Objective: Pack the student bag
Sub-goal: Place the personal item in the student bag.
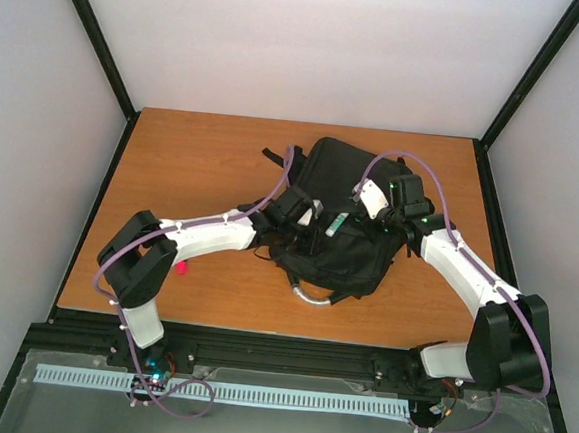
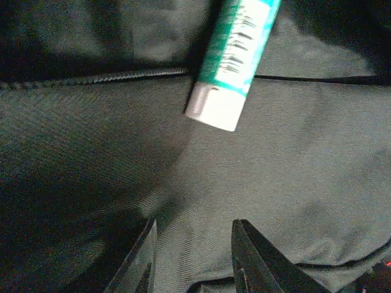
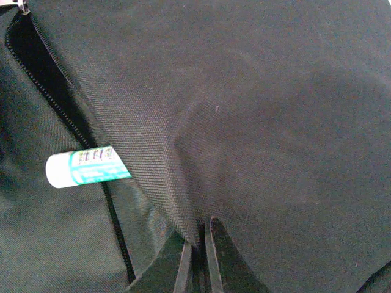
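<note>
surveying the wooden table, we find the student bag lying flat near its centre, between both arms. the right gripper is closed on a raised fold of the bag's fabric, just beside the zip opening. the left gripper hovers over the bag panel with its jaws partly apart, gripping nothing. a green-and-white tube sits half inside the opening, its white end exposed. we judge two risks: if the pinched fold slips, the opening sags shut on the tube; if the left gripper pushes off-axis, the tube rolls out across the fabric. a small pink item lies on the table, well apart from the bag.
</note>
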{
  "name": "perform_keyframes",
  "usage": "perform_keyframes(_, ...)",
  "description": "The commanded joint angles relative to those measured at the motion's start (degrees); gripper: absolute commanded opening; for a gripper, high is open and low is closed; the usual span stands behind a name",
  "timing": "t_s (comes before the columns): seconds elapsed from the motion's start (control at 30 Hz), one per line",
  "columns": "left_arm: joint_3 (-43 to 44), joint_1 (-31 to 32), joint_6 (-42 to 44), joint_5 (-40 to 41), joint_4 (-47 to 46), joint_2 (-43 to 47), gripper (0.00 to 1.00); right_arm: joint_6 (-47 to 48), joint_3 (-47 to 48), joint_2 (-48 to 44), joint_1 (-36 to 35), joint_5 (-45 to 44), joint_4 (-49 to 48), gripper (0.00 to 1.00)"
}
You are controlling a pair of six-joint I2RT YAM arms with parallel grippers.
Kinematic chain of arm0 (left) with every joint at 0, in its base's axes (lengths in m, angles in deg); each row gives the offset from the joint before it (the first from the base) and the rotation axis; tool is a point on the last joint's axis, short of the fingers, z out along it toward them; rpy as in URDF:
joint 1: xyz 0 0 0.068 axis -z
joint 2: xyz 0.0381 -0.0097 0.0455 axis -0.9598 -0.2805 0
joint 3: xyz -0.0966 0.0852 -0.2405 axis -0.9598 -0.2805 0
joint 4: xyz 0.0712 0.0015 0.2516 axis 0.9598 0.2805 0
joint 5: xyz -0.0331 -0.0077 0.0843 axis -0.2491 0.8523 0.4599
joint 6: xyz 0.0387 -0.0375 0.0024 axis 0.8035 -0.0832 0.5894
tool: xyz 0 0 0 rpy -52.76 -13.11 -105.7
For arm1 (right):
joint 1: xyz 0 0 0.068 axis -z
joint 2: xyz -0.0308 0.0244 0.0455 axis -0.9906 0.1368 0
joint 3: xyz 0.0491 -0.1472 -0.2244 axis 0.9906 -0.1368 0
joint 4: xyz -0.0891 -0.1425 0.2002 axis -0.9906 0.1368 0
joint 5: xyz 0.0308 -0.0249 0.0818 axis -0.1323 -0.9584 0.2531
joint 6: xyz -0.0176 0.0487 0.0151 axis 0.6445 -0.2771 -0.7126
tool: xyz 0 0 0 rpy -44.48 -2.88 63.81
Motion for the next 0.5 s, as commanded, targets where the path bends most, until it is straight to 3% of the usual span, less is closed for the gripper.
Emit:
perform_keyframes(0.0, -0.16, 0.62, -0.22, -0.38, -4.14, -1.53, 0.32, -0.58, -0.28, -0.61, -0.02, 3.53, -1.21, 0.03)
perform_keyframes(0.47, 14.62, 0.59, 0.70, 13.08, -12.66, -13.66, 0.01, -0.44, -0.55, -1.03, -0.02, 3.91, -1.21, 0.03)
